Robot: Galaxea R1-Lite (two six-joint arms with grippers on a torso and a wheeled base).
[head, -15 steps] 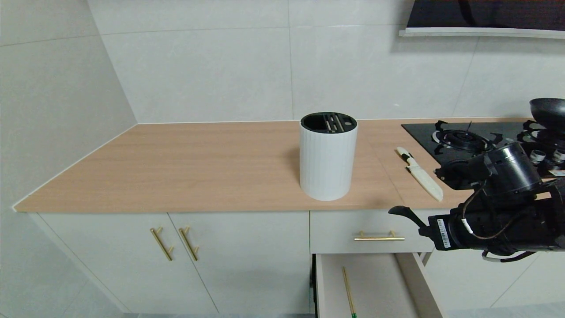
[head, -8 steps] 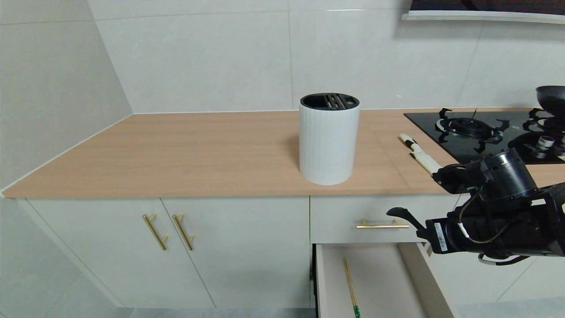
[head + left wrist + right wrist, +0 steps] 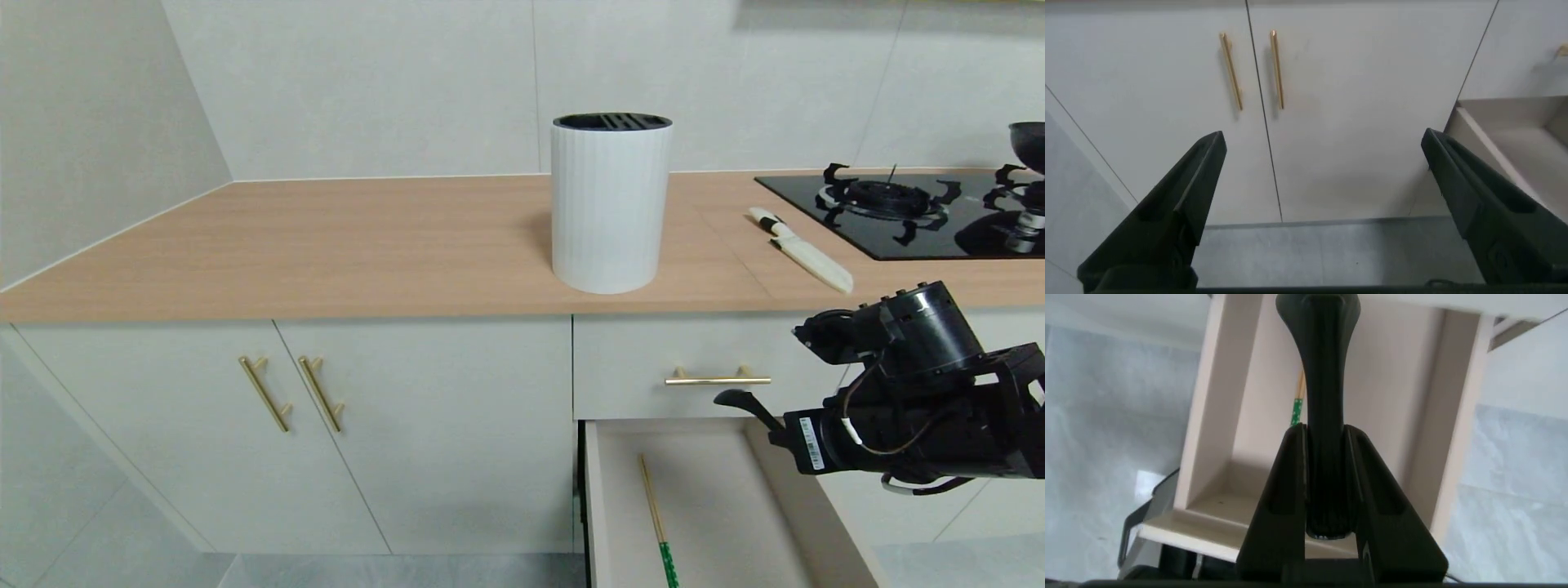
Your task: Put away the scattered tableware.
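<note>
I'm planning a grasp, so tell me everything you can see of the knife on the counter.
The knife is cream-white, blade and handle alike, with a dark band where they meet; it may be ceramic. It lies flat on the wooden counter between the holder and the stove, touching neither. Its handle points to the wall, its tip to the counter's front edge, slanting toward the stove. Only the counter touches it.

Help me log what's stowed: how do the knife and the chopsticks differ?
The knife lies on the countertop; the chopsticks lie in the open drawer. The knife is cream and broad-bladed; the chopsticks are thin, wooden, green-tipped. Both lie flat.
</note>
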